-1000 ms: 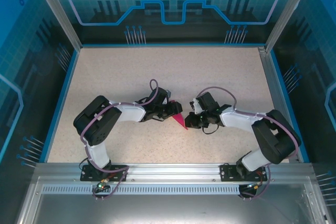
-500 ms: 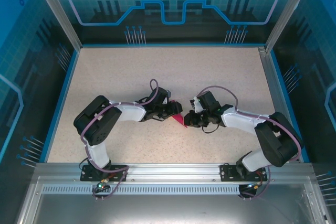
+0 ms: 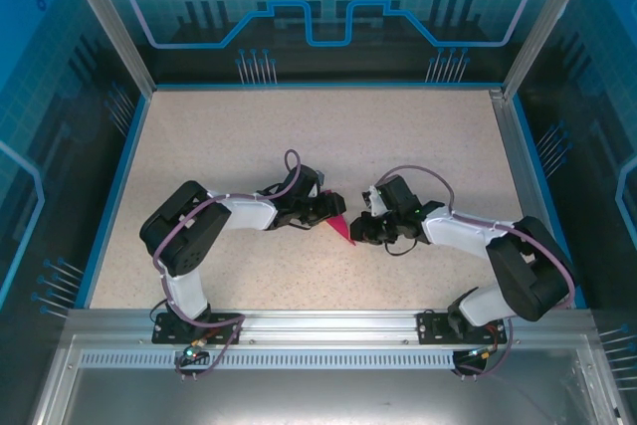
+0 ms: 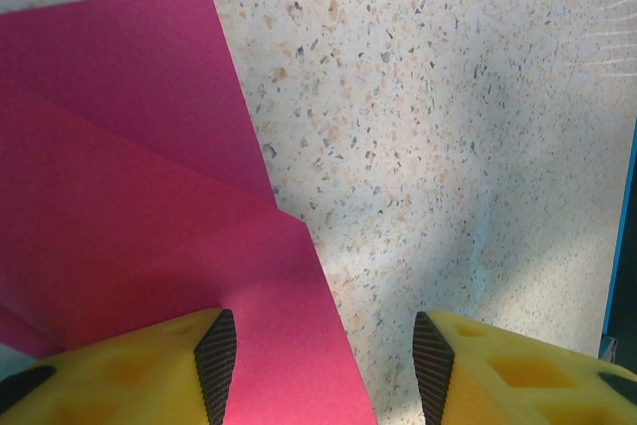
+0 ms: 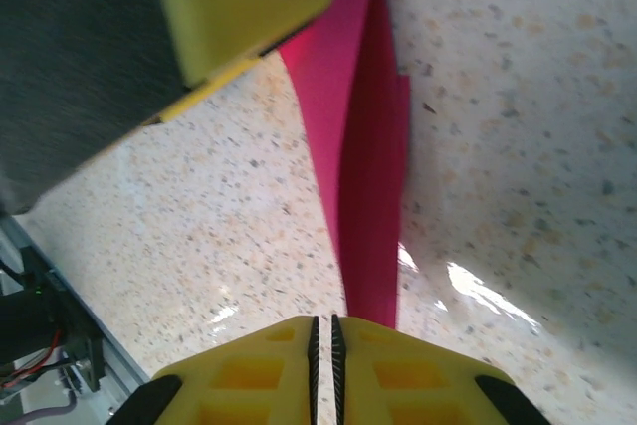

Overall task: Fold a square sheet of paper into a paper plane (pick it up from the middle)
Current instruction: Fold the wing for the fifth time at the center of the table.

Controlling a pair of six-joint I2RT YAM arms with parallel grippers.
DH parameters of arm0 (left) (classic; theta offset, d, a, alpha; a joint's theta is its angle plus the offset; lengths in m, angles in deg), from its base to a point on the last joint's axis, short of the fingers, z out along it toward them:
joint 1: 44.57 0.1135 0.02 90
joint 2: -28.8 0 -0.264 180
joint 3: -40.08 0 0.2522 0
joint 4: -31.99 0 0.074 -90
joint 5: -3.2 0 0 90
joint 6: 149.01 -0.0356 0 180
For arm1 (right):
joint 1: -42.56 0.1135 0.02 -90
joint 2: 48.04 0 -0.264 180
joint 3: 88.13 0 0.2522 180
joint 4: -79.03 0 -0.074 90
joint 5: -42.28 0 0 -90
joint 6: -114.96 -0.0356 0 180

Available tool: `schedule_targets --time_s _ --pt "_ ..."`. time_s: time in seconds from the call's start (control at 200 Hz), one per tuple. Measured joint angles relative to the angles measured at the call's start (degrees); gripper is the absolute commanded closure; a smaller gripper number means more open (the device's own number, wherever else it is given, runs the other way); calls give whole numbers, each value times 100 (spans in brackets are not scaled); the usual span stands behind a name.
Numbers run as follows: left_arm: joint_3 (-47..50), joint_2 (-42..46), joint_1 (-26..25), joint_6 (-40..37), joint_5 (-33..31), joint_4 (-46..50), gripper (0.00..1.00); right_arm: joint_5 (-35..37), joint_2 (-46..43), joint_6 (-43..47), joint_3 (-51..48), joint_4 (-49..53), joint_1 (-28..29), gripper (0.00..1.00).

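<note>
On speckled table point(image 3: 199, 146), creased paper plane point(image 3: 339, 229); left tool point(image 4: 323, 345) agape, empty; right tool point(image 5: 321, 330) closed.

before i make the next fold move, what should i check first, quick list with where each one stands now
1. Paper down on the table: ok.
2. Left jaws open: ok, one side sits over the paper and the other over bare table.
3. Right jaws closed: ok, there is a thin slit between them.
4. Right jaws actually pinching the paper: cannot tell. The folded strip runs up to them but beside the slit.
5. Left arm and right arm clear of each other: cannot tell, their tips stand very close over the paper.
</note>
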Motion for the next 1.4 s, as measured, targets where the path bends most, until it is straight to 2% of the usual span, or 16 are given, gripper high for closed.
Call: schedule_targets --time_s 0.27,0.575,1.125,1.401 --pt "0 0 0 0 0 2 46 -450 422 -168 251 -601 4 88" --pt "-2 0 0 0 2 7 46 -457 1156 -210 188 -717 4 88" --pt "-24 -11 0 -17 13 42 46 -487 994 13 -365 -1259 -28 87" --pt "-24 -15 4 -17 13 57 47 -815 750 -2 -743 -1366 -284 86"
